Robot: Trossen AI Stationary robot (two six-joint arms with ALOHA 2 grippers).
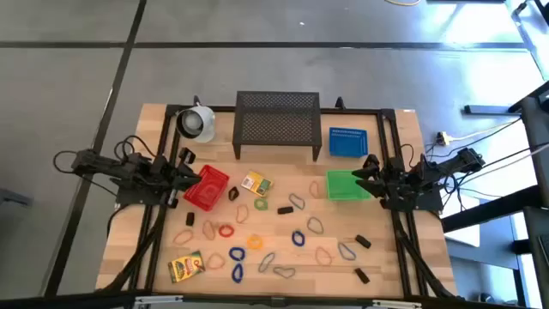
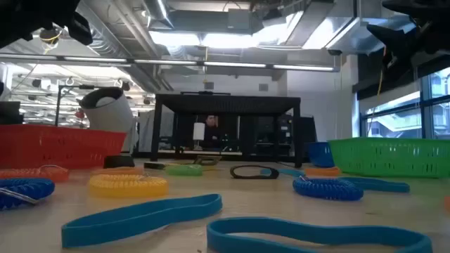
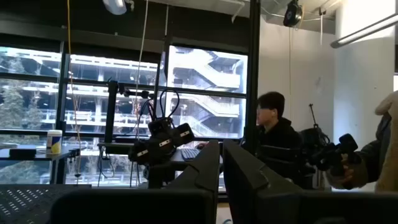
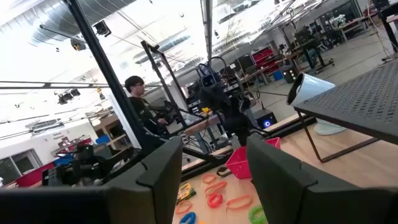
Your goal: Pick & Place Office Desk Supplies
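The office desk supplies lie loose on the wooden table: thin loops such as a blue one (image 1: 298, 238) and a red one (image 1: 226, 231), small black blocks (image 1: 285, 209), and two yellow-green boxes (image 1: 256, 183) (image 1: 186, 266). My left gripper (image 1: 188, 169) (image 3: 221, 168) hovers, shut and empty, at the left edge of the red basket (image 1: 207, 187). My right gripper (image 1: 365, 177) (image 4: 214, 168) hovers open over the right edge of the green basket (image 1: 346, 185), with nothing between its fingers. In the low view, blue loops (image 2: 140, 214) lie flat on the table in front.
A blue basket (image 1: 347, 142), a black mesh shelf (image 1: 277, 122) and a white desk lamp with its shade tilted stand along the far edge. A black frame rail (image 1: 393, 154) borders the table. People sit in the room beyond (image 3: 273, 134).
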